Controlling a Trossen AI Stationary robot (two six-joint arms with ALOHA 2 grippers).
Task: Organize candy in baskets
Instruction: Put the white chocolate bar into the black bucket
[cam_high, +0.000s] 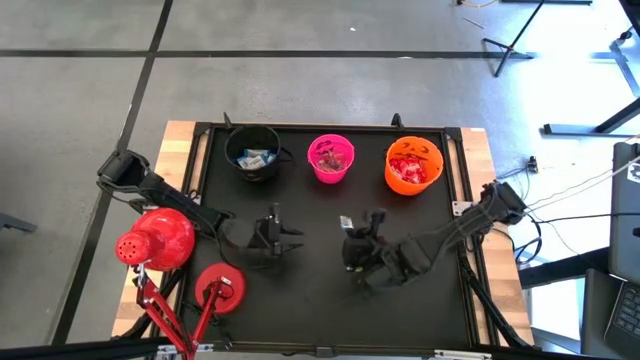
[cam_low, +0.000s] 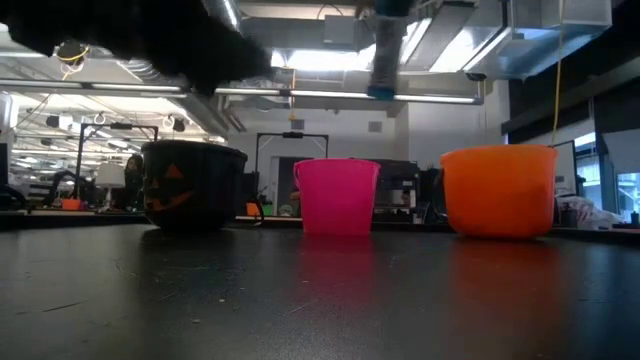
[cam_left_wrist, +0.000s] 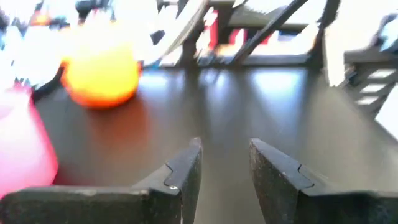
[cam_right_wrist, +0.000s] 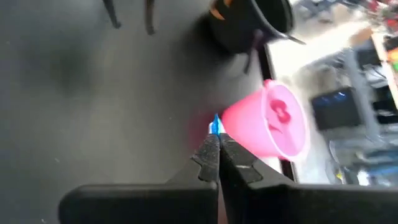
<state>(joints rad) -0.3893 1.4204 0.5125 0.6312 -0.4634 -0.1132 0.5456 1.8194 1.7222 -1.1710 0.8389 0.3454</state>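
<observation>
Black table (cam_high: 330, 290) — three baskets (cam_high: 331, 159)

My two arms are showing as dark, near-black jointed links. My left gripper (cam_left_wrist: 225, 177) is wearing two matte black fingers (cam_left_wrist: 183, 177) with slanted, stepped inner faces, set on a broad black crossbar. My right gripper (cam_right_wrist: 217, 149) is tapering to thin black tips on a similar bar. Thin pale cables are trailing from my right arm's base.
</observation>
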